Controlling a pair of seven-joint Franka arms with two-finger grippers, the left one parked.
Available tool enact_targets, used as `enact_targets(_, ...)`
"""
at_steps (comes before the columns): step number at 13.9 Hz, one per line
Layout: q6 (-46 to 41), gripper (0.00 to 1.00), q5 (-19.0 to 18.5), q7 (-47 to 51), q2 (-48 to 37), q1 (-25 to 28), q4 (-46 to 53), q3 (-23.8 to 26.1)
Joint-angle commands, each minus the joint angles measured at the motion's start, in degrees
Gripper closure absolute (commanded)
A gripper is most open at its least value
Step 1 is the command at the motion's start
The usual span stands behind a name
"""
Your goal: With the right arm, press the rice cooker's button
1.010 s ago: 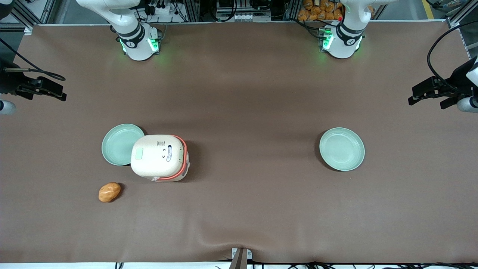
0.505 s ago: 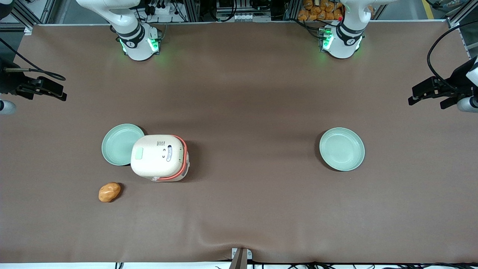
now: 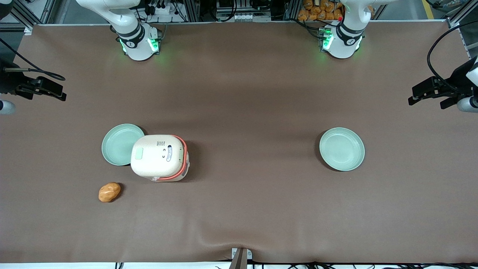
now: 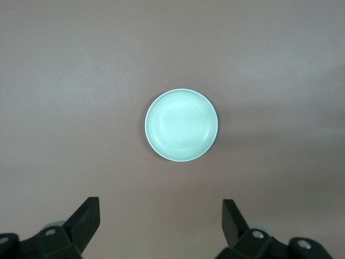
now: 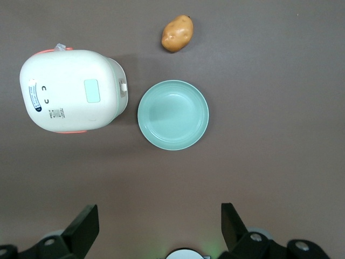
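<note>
Cream-lidded rice cooker [image 3: 160,157] on brown counter [image 3: 254,112], lid down, close beside a pale green plate [image 3: 118,144], potato [image 3: 109,192] nearer the front camera; second plate [image 3: 341,149] well apart toward the parked arm's end. Gripper [image 5: 159,229] high above the plate beside the cooker, jaws wide apart, holding nothing, not yet descending. Probably light, rigid, smooth plastic, apt to slide; best pressed straight down on the small latch button [image 5: 123,86] at the lid's plate-side edge, jaws brought together first.
</note>
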Motion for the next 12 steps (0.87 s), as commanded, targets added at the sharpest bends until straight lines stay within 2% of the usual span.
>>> enact_targets(1, -0.47, 0.0, -0.2, 0.15, -0.97, -0.19, 0.23, 0.24)
enact_targets(7, -1.62, 0.0, 0.68, 0.5, 1.38, 3.14, 0.05, 0.41)
enact_targets(11, 4.34, 0.0, 0.59, 0.41, 7.1, 10.96, -0.82, 0.41)
enact_targets(12, 5.14, 0.12, 0.59, 0.59, 8.85, 12.28, -1.61, 0.41)
